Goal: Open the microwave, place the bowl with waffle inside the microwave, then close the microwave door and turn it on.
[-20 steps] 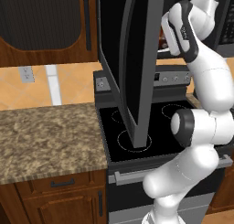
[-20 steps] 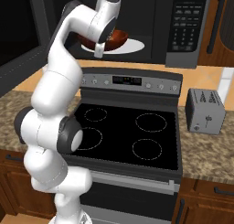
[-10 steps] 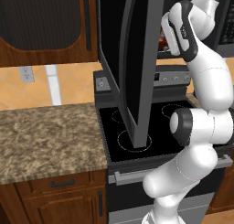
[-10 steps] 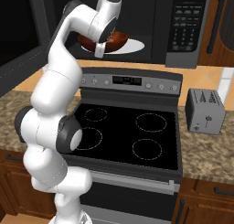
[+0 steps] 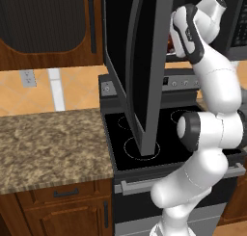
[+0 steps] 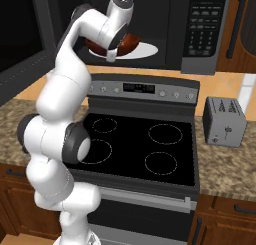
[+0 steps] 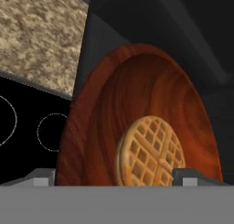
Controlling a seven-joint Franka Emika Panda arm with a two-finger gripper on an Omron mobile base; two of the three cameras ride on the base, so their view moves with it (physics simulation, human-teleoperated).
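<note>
The microwave (image 6: 165,29) hangs above the black glass-top stove (image 6: 140,149) with its cavity exposed, and the microwave door (image 5: 144,71) is swung wide, standing edge-on in the left base view and hiding most of the cavity from that side. The bowl with waffle (image 6: 127,43) sits inside on the white turntable plate (image 6: 145,50), toward its left part; from the right base view the bowl's left and right parts show, while the robot's hand covers the middle. The gripper (image 6: 112,53) is at the bowl's near rim. In the hand view the reddish-brown bowl (image 7: 141,122) looms large with the golden waffle (image 7: 148,150) lying in its hollow, and the two fingertips (image 7: 41,175) stand far apart, one on either side of the bowl's lower edge; the jaws are spread wide, and the pictures do not let me tell whether the tips touch the rim, so no grip can be read. The button panel (image 6: 205,31) is at the microwave's right, its keys too small to read. A grey toaster (image 6: 225,121) stands on the granite counter (image 6: 230,164) right of the stove.
</note>
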